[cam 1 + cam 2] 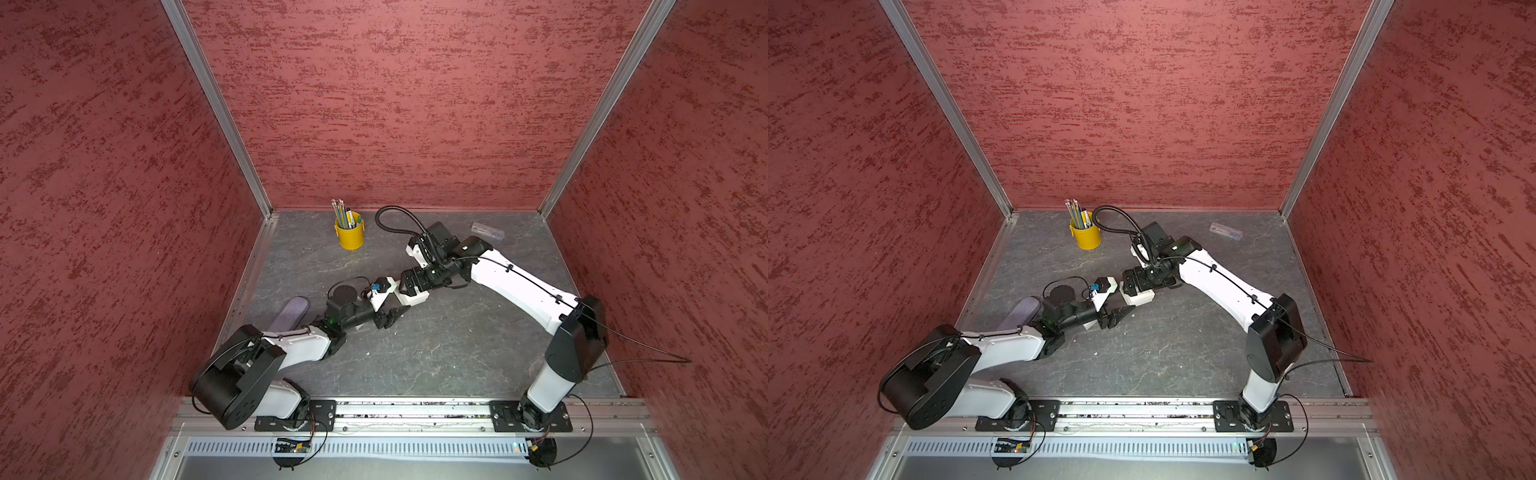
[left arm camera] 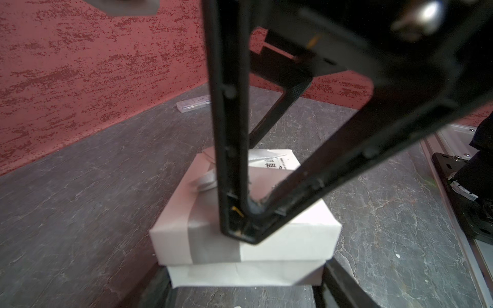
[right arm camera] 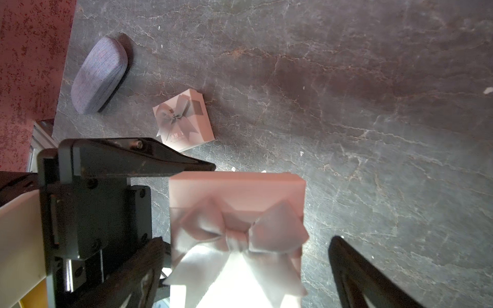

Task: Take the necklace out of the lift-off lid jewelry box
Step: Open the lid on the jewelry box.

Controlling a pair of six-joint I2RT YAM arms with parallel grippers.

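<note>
left hand [image 2: 246,276] clamps the box [image 2: 208,274] above the counter [image 2: 80,213]; right hand [image 3: 246,240] spread wide astride its lid [image 3: 240,186]

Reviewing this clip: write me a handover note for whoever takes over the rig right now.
Left end effector: closed on the base of the box, bracing it.
Right end effector: open, fingers straddling the lid, not gripping.
The lid is on; the necklace is not visible.
A second box with a bow lies closed beside the case.
Done: box braced, right arm in place over it.
Left: close on the lid, lift it off, take the necklace out.
</note>
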